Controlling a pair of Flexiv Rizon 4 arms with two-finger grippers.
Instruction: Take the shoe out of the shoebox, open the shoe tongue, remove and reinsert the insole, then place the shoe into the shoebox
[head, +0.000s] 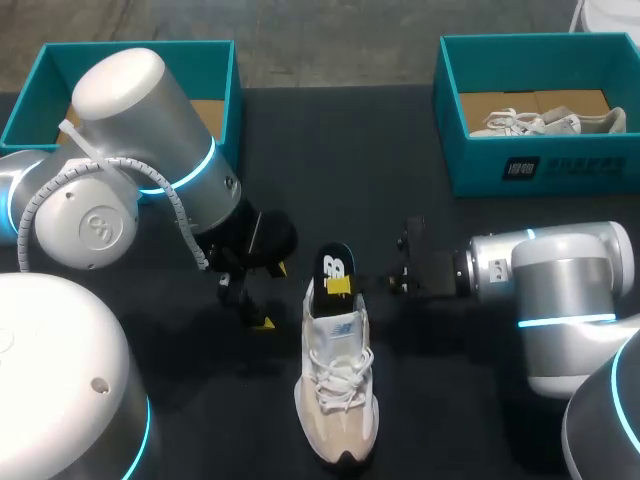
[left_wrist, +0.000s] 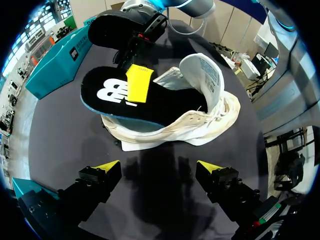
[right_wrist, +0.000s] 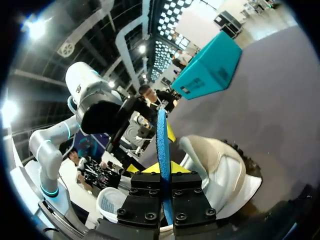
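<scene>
A white and beige shoe (head: 338, 395) lies on the black table, toe toward the front edge, its tongue (left_wrist: 202, 75) folded up and back. Its black insole (head: 335, 268) with a white logo sticks out of the heel end, partly inside the shoe. My right gripper (head: 343, 286) is shut on the insole, which stands edge-on as a blue strip (right_wrist: 162, 145) between the yellow fingertips (right_wrist: 150, 169). My left gripper (head: 256, 300) is open beside the shoe, touching nothing; in its own view the tips (left_wrist: 107, 165) stand wide apart, short of the shoe (left_wrist: 200, 120).
A teal shoebox (head: 455, 110) at the back right holds a second white shoe (head: 540, 123). Another teal box (head: 225, 60) sits at the back left, partly behind my left arm. Both boxes stand well away from the shoe.
</scene>
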